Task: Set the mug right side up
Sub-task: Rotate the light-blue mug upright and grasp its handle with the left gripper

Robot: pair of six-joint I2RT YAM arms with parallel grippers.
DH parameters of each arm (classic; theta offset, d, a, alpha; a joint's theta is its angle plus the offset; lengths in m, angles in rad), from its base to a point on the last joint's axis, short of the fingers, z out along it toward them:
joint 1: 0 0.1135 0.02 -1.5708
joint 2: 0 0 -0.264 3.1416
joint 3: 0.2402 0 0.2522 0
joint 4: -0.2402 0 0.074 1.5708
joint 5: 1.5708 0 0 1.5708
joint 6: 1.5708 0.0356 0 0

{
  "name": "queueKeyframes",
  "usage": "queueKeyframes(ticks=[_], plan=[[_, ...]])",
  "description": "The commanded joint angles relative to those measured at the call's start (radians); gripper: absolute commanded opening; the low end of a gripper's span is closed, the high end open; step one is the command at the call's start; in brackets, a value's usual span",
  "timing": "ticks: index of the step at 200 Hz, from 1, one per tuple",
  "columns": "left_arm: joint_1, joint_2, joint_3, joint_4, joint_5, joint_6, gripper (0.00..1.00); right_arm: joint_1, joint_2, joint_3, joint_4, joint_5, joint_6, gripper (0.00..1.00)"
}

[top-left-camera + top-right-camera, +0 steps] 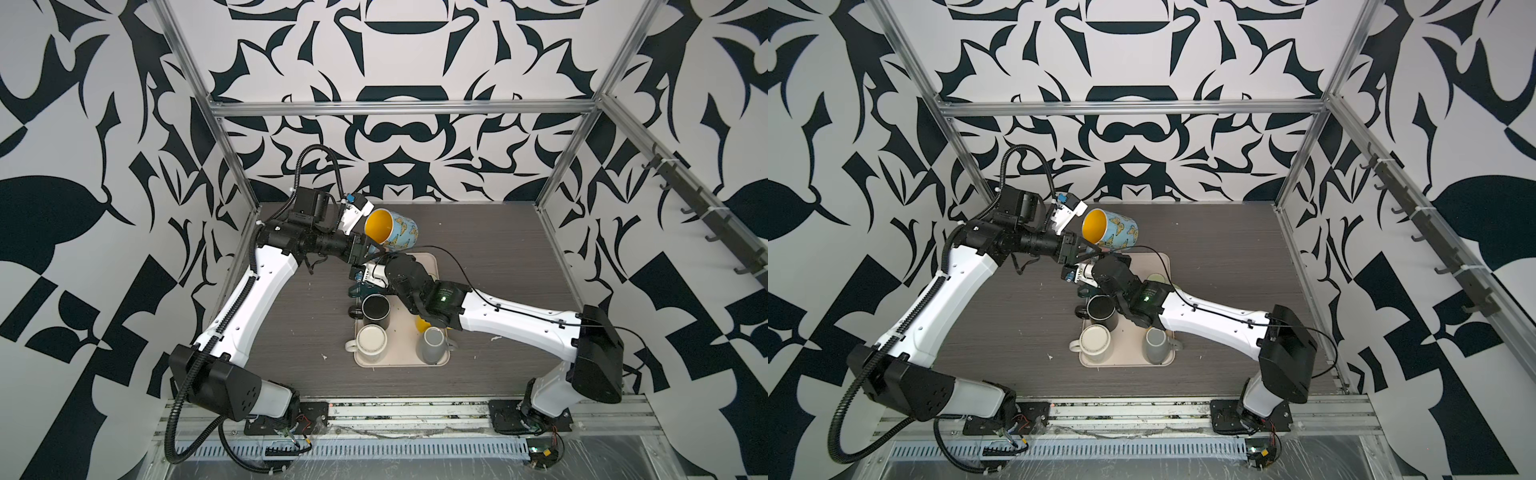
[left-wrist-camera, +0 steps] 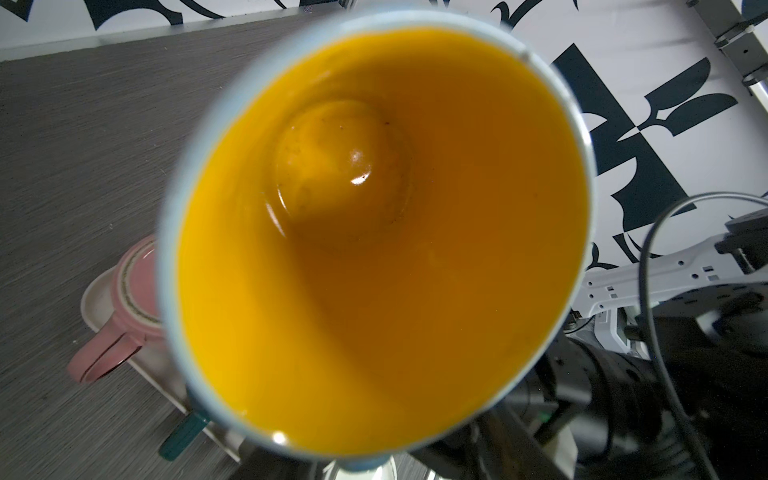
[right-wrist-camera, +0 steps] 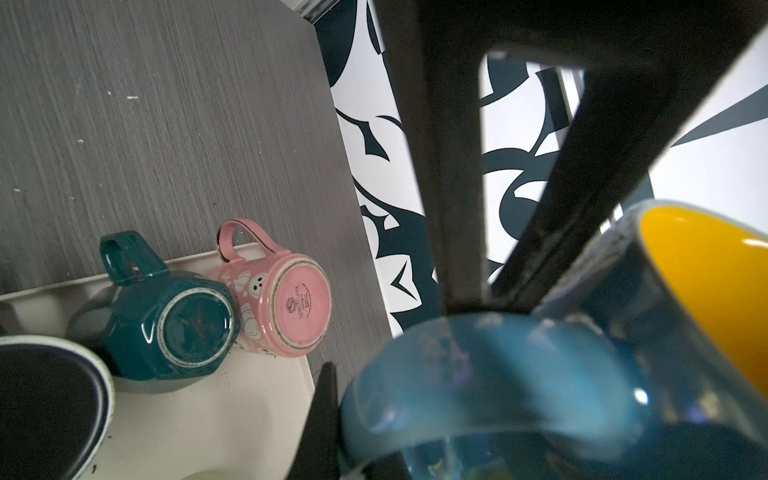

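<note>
Your right tool (image 1: 380, 256) pinched the mug (image 1: 397, 232) by its handle, tilted in the air near the far end of the tray (image 1: 433, 266); left tool (image 1: 372, 247) sat at the rim, couldn't tell its grip.

The tall butterfly-print ceramic mug (image 1: 400, 233) is pale blue outside, scattered with yellow-and-dark butterflies, and deep orange-yellow inside; in the right wrist view its handle shows the same glossy blue. The rectangular plastic tray (image 1: 401, 360) is cream. Among the mugs there are a glossy black mug (image 1: 375, 309), an off-white mug (image 1: 371, 338) and a plain grey mug (image 1: 433, 343). A faceted teal mug (image 3: 166, 324) has a pink mug (image 3: 291, 307) just beside it — the pink one has white floral shapes on its side and dark lettering on its base. The bench (image 1: 299, 324) is grey with fine wood-grain streaks. The enclosure walls (image 1: 395, 50) are white with bold navy shapes.
</note>
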Motion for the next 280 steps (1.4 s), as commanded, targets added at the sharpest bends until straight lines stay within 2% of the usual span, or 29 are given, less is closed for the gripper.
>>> queueKeyframes(ticks=[1, 177, 206, 227, 280], plan=[[0.001, 0.023, -0.004, -0.081, 0.008, 0.012, 0.53, -0.004, -0.100, 0.051, 0.261, 0.036, 0.041, 0.00], [-0.048, 0.100, -0.015, -0.042, 0.056, -0.058, 0.24, -0.004, -0.081, 0.038, 0.352, 0.020, 0.047, 0.00], [-0.055, 0.118, -0.008, -0.042, 0.065, -0.064, 0.15, -0.004, -0.081, 0.035, 0.360, 0.018, 0.046, 0.00], [-0.057, 0.129, -0.004, -0.024, 0.066, -0.079, 0.00, -0.005, -0.078, 0.035, 0.363, 0.022, 0.043, 0.00], [-0.063, 0.146, 0.004, 0.103, 0.008, -0.181, 0.00, -0.023, -0.091, 0.011, 0.379, 0.067, 0.048, 0.00]])
